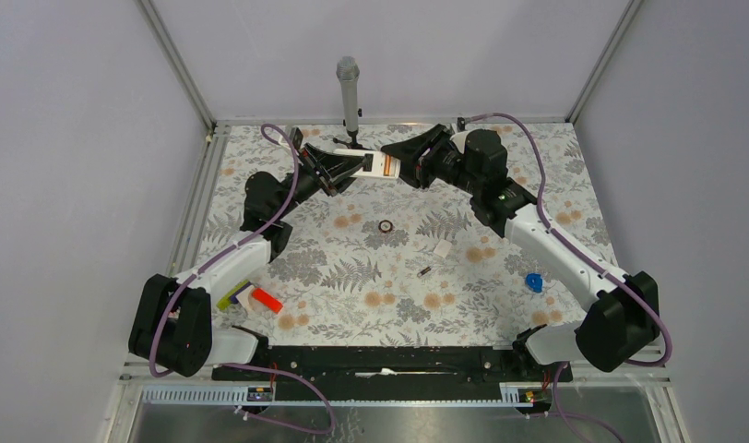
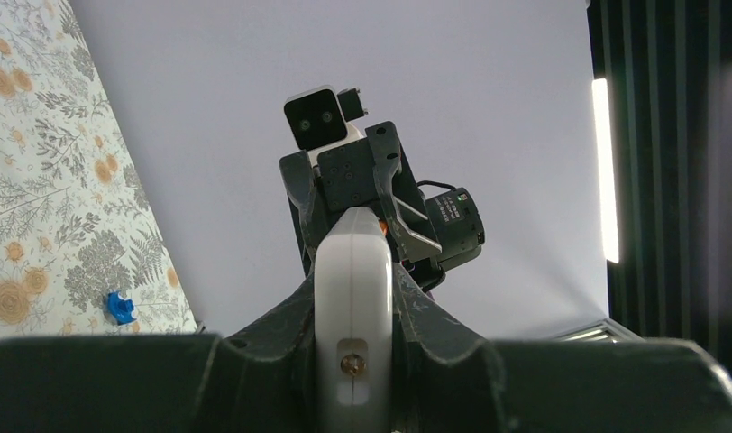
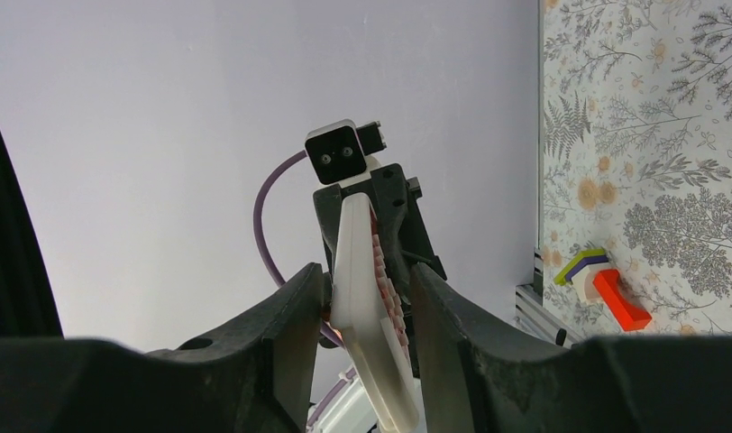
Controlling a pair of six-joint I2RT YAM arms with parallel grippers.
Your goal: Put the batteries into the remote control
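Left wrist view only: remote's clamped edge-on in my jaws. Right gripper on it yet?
Observer: Right gripper has a finger each side of the remote; contact unclear.
Operator: Which way do the buttons face?
Observer: Toward the right-hand finger in the right wrist view.
Operator: Batteries?
Observer: What looks like one battery lies mid-table, beside a small white piece; I can't find a second.

White-shelled, black-jointed arms (image 1: 219, 266) are strung with purple cables (image 1: 280, 185); the black plastic left gripper (image 1: 364, 164) and right gripper (image 1: 398, 167) are fitted with white cameras (image 2: 319, 117).
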